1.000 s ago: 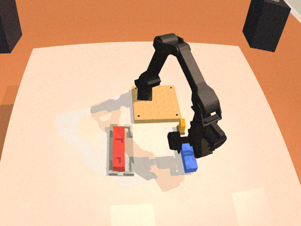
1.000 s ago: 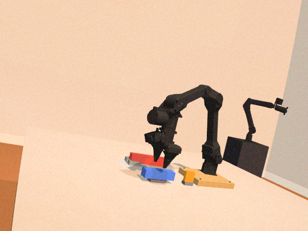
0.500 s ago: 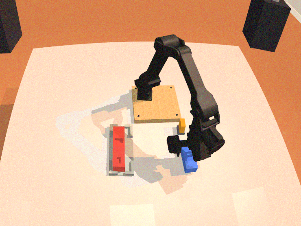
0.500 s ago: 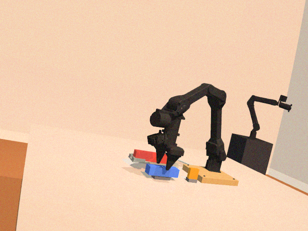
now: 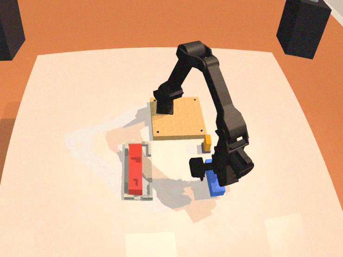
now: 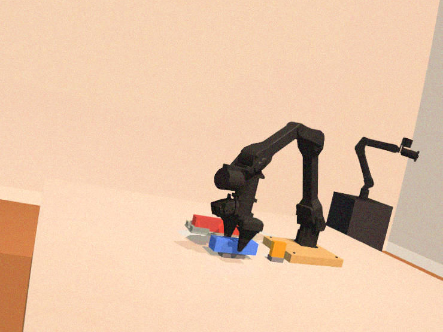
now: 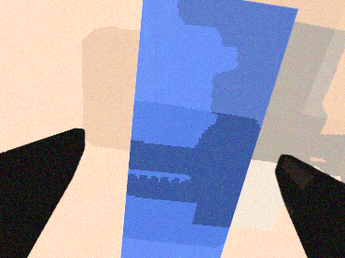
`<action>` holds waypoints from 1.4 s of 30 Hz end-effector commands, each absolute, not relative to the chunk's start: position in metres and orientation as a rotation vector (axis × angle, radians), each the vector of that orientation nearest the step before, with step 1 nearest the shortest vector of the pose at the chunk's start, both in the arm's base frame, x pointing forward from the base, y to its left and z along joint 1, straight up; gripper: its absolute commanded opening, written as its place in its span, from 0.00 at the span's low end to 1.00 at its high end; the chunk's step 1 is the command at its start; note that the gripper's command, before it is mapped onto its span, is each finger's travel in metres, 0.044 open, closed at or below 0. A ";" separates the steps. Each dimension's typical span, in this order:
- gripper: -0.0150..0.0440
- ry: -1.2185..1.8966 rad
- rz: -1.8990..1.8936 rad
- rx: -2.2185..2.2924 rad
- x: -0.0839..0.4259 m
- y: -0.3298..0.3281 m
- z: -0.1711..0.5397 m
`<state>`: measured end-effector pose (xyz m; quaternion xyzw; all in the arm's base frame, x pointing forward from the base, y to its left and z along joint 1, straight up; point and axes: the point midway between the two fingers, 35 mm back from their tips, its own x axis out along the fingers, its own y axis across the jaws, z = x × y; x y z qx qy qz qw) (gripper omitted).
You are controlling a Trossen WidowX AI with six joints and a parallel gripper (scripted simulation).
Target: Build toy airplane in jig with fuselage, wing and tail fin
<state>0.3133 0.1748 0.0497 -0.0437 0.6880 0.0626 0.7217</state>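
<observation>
Two fingers of the gripper (image 6: 234, 244) (image 7: 181, 156) stand wide, astride the blue wing (image 5: 216, 185) (image 6: 221, 244) (image 7: 174, 89), holding nothing. Relative to the wing: orange fin (image 5: 207, 142) (image 6: 278, 249) near one end; red fuselage (image 5: 135, 171) (image 6: 206, 222) well apart, in its cradle (image 5: 147, 172) (image 6: 197, 230).

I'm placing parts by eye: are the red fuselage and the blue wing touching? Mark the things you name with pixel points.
Apart: the top view shows bare table between the fuselage (image 5: 135, 168) and the wing (image 5: 215, 184).

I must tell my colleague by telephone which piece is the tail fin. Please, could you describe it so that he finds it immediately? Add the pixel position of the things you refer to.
Find the square wooden base plate (image 5: 182, 120) (image 6: 313, 256) under the black arm. Just off its edge, near the long blue wing (image 5: 215, 184) (image 6: 218, 244), stands the tail fin (image 5: 207, 142) (image 6: 278, 249). It is the small upright orange block, the only orange piece.
</observation>
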 end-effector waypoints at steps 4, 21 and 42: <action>0.78 1.536 0.132 -0.097 0.311 0.174 0.043; 0.25 1.536 0.132 -0.097 0.312 0.175 0.051; 0.25 1.534 0.133 -0.097 0.315 0.176 0.118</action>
